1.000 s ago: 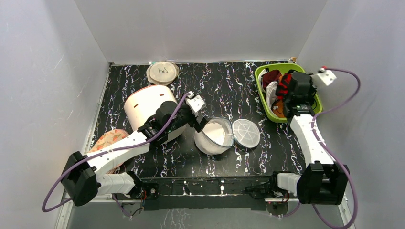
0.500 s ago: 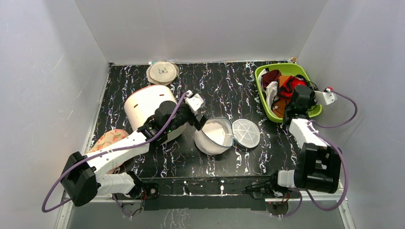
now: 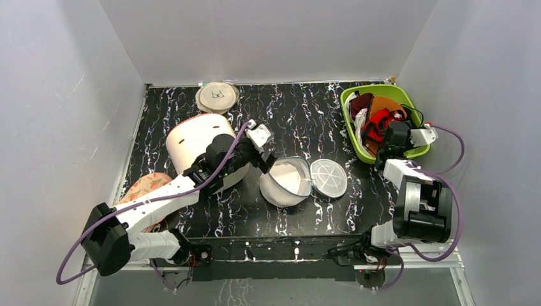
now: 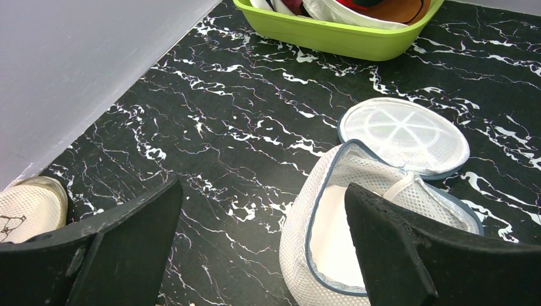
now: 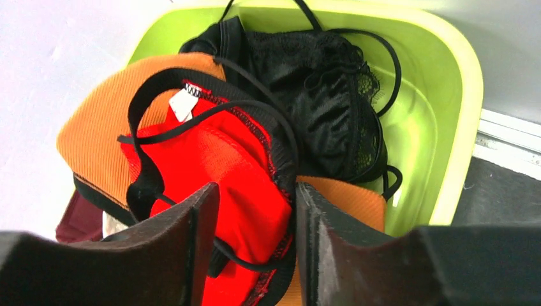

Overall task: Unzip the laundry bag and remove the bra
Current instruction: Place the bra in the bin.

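The laundry bag [image 3: 285,182] is a small white mesh pouch lying unzipped at the table's middle, its round lid [image 3: 328,177] flipped open to the right. It also shows in the left wrist view [image 4: 300,245], with a white inside and no bra in it. My left gripper [image 3: 266,164] is open and empty just left of the bag's rim [image 4: 261,191]. The red bra [image 3: 379,121] with black straps lies in the green bin [image 3: 349,127]. My right gripper [image 3: 387,141] hovers open over the bra [image 5: 217,153], jaws apart [image 5: 256,191].
A big cream cylinder [image 3: 194,137] stands under my left arm. A flat beige disc [image 3: 217,97] lies at the back. A patterned cloth [image 3: 145,186] lies at the left edge. The bin [image 5: 466,95] also holds orange cups [image 5: 96,127] and a black lace garment [image 5: 319,83].
My right arm has come down lower over the bin. The red bra stays in the bin. The left arm and the bag have barely moved.
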Controlling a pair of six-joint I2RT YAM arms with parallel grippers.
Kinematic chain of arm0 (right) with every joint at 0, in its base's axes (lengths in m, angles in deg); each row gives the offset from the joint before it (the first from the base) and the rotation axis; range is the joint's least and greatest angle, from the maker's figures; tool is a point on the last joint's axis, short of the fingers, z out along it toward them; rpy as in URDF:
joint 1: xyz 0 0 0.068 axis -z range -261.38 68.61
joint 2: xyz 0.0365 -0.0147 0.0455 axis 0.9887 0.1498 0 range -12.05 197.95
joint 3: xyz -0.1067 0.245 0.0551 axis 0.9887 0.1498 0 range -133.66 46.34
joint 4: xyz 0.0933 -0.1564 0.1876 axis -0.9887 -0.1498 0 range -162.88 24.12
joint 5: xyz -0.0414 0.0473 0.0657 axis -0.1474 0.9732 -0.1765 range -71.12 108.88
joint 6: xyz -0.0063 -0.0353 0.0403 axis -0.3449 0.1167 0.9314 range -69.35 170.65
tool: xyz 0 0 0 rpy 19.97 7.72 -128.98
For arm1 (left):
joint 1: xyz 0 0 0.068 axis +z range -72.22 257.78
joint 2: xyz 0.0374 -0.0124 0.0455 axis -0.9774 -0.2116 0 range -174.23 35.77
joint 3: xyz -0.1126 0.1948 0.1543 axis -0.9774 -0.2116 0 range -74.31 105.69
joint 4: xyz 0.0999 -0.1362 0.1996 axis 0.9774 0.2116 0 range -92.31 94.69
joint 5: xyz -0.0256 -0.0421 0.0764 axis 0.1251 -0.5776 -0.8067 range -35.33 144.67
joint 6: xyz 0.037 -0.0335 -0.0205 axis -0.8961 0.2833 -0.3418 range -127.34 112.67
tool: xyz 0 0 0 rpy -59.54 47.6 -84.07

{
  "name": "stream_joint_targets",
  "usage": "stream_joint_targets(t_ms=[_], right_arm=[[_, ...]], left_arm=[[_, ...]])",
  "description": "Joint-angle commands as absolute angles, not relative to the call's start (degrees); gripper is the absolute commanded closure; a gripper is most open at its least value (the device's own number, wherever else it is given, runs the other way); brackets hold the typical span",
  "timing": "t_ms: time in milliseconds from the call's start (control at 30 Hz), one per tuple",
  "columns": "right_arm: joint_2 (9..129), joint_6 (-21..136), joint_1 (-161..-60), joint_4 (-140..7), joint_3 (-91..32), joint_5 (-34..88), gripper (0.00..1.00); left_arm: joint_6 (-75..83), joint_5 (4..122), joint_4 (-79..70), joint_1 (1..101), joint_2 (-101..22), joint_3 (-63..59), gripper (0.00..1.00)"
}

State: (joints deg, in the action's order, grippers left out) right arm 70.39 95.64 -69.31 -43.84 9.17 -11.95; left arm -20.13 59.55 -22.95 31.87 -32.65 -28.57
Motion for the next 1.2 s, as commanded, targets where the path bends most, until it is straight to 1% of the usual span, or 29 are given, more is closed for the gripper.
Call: stream_joint_targets(t_ms=[0,33,133,300,433,533,667,767,833,1000,1167], right_arm=[[65.7,93.3,-69.0,-47.9,6.6,-8.2,0.48],[64.5,92.8,-69.1,-49.4,6.4,-8.1,0.41],[60.2,91.6,-69.1,-54.4,6.0,-9.0,0.24],[52.1,90.6,-69.1,-61.2,6.4,-11.9,0.04],[47.4,90.5,-69.0,-62.6,6.6,-11.4,0.04],[45.8,91.3,-69.1,-64.1,5.5,-6.5,0.04],[47.8,90.9,-69.2,-61.2,4.6,14.7,0.07],[51.1,90.4,-71.5,-59.6,3.5,28.1,0.07],[53.0,88.5,-75.0,-59.5,2.7,33.5,0.07],[55.4,80.5,-88.2,-65.0,0.7,37.1,0.06],[56.0,76.2,-96.1,-72.4,0.6,41.8,0.11]], left_arm=[[-19.7,60.2,-24.5,32.1,-31.6,-28.3,0.02],[-19.7,60.1,-24.5,32.1,-31.5,-28.3,0.02],[-19.8,59.6,-24.4,32.1,-31.2,-28.3,0.02],[-19.8,58.8,-24.2,32.1,-30.6,-28.3,0.02],[-20.1,58.3,-23.5,32.1,-30.4,-28.1,0.02],[-20.4,57.8,-23.1,32.1,-30.5,-27.8,0.02],[-21.3,59.2,-19.9,32.1,-32.7,-26.2,0.02],[-23.4,63.6,-13.6,32.1,-36.5,-22.7,0.02],[-24.0,64.7,-10.6,32.1,-38.7,-20.7,0.02],[-23.9,64.6,-10.3,32.1,-39.9,-20.6,0.02],[-25.3,62.0,-9.2,32.1,-41.0,-20.3,0.05]])
